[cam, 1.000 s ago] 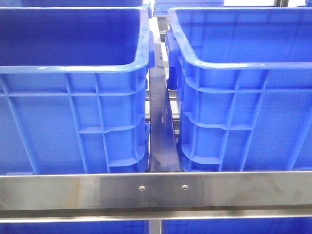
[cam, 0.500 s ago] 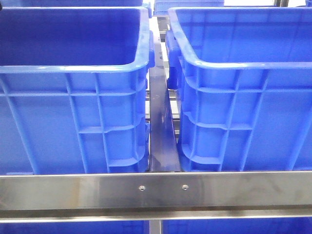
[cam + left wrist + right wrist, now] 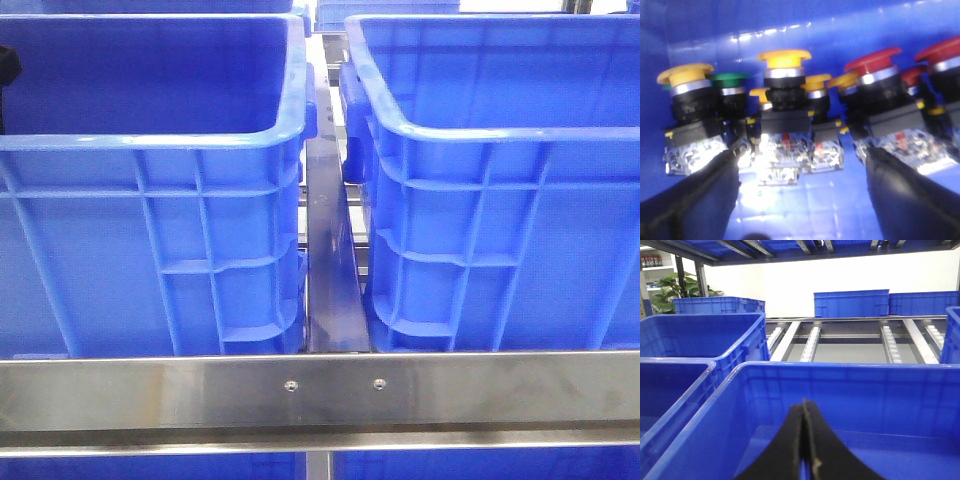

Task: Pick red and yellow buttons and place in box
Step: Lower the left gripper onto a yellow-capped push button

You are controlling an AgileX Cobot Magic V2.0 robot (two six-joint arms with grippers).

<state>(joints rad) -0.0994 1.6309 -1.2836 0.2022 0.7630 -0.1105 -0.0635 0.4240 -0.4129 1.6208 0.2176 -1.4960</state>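
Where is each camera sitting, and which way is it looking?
Front view: low, facing forward at two blue crates behind a steel rail; a dark bit at the left edge.
Left wrist view: inside a crate, facing yellow buttons and red buttons; open left tool.
Right wrist view: above a crate, facing back; shut right tool.
All views show blue crates.
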